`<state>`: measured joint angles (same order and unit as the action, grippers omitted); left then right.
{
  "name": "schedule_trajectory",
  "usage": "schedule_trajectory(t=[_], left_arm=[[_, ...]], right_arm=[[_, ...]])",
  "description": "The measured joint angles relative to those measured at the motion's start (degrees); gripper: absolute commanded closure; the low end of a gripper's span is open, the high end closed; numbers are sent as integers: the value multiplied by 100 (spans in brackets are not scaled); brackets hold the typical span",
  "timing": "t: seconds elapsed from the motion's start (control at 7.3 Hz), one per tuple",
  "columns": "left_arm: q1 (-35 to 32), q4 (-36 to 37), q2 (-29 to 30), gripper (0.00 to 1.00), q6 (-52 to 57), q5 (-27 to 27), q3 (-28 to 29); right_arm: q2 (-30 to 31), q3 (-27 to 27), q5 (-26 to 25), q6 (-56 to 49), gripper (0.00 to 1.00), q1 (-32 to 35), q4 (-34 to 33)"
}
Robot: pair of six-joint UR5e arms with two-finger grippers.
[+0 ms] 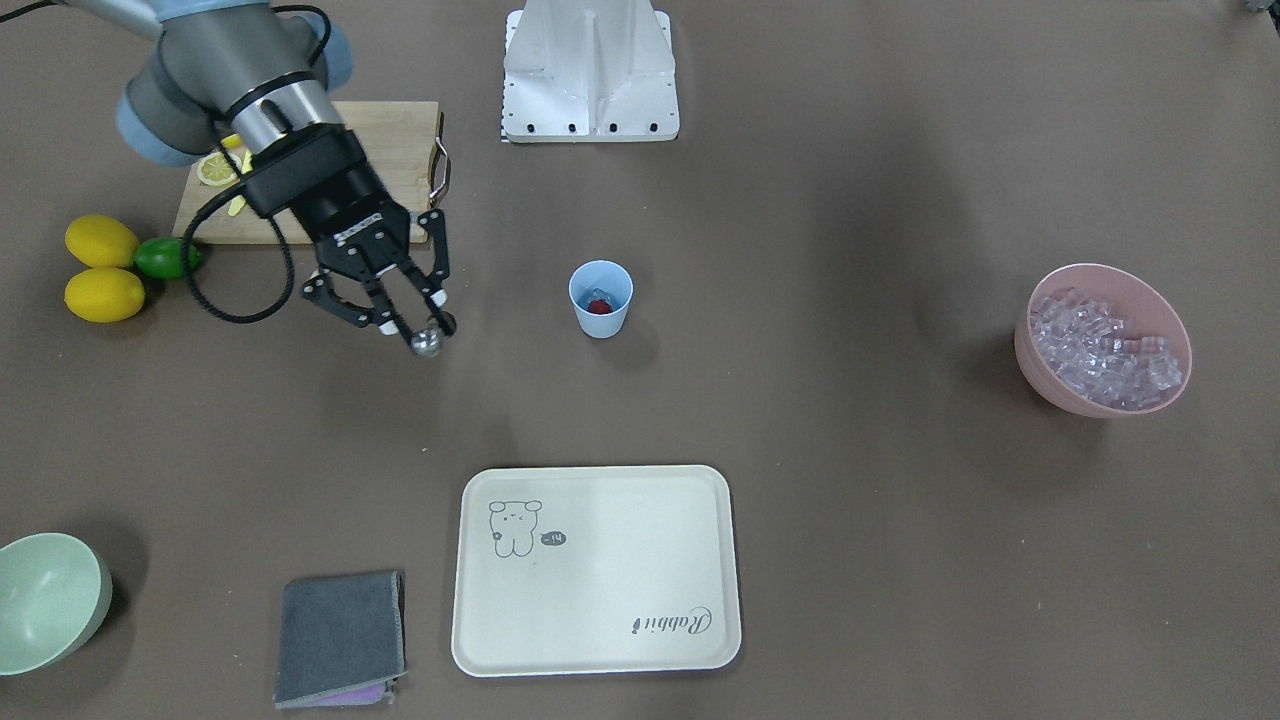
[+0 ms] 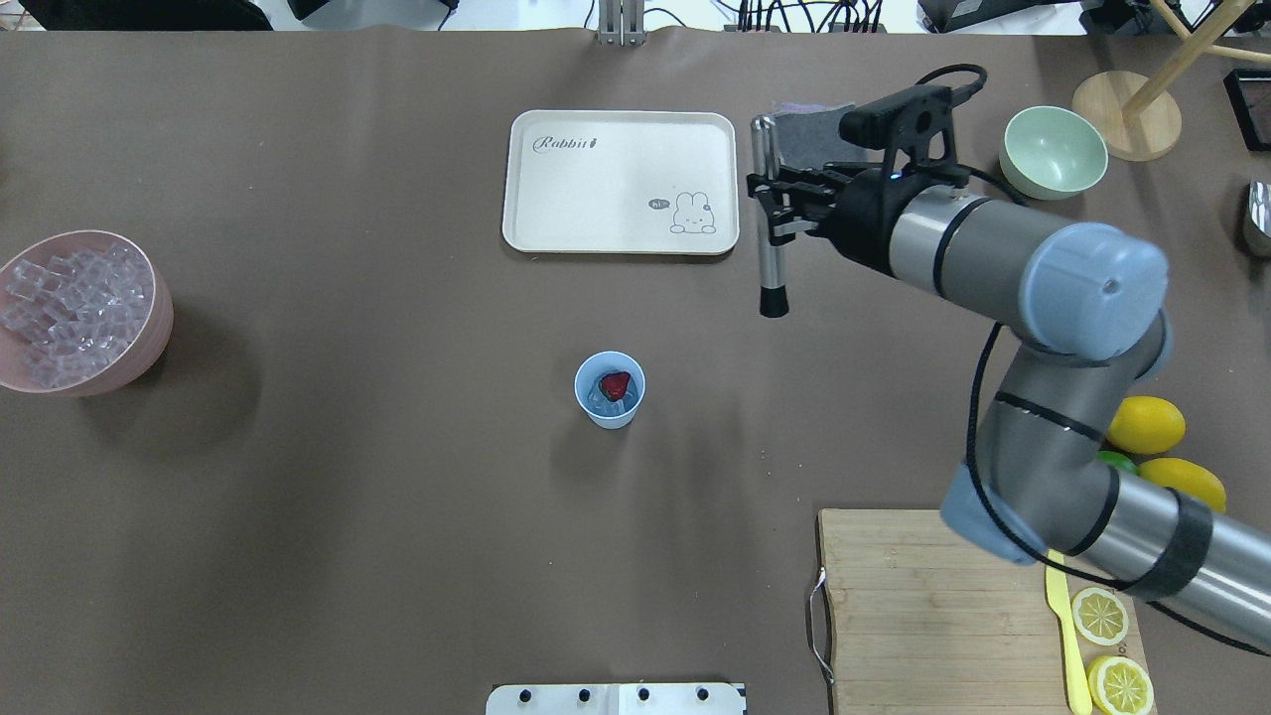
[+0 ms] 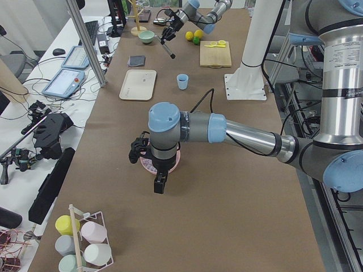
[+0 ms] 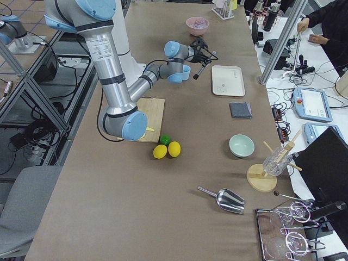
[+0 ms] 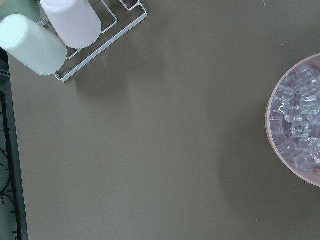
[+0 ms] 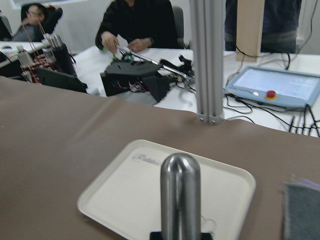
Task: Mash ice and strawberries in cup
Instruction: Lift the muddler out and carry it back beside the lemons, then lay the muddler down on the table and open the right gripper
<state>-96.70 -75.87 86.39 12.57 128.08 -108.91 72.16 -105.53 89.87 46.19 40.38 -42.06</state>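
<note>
Clamped on the muddler with right gripper, black end down for pressing. Held right of cup, strawberry and ice waiting inside.

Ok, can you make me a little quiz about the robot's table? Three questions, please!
1. True or false: the blue cup is empty.
2. What is the right gripper holding? A) a lemon B) a metal masher C) a spoon
3. Fill the gap: the pink bowl is full of ____.

Key:
1. False. A strawberry sits inside it.
2. B
3. ice cubes
</note>
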Motion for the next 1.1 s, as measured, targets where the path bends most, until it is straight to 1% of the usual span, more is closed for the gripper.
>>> schedule_trajectory(t=[0.14,0.27,0.41,0.55,0.68,1.1], left_arm=[[-34,-4,-10,3,-2,-2,-25],[-55,-6,-45,3,-6,-2,-73],[-63,-6,-87,3,-8,-2,-112],[-65,-7,-104,3,-8,-5,-122],[-67,-7,-106,3,-9,-8,-124],[-68,-7,-79,3,-9,-11,-133]], right_arm=[[311,-103,829,56,100,551,-430],[633,-130,1589,67,100,1029,-700],[976,-77,2099,65,100,1324,-886],[1258,26,2374,58,100,1440,-1124],[1412,149,2603,46,100,1483,-1472],[1445,393,3191,-316,100,1595,-2572]])
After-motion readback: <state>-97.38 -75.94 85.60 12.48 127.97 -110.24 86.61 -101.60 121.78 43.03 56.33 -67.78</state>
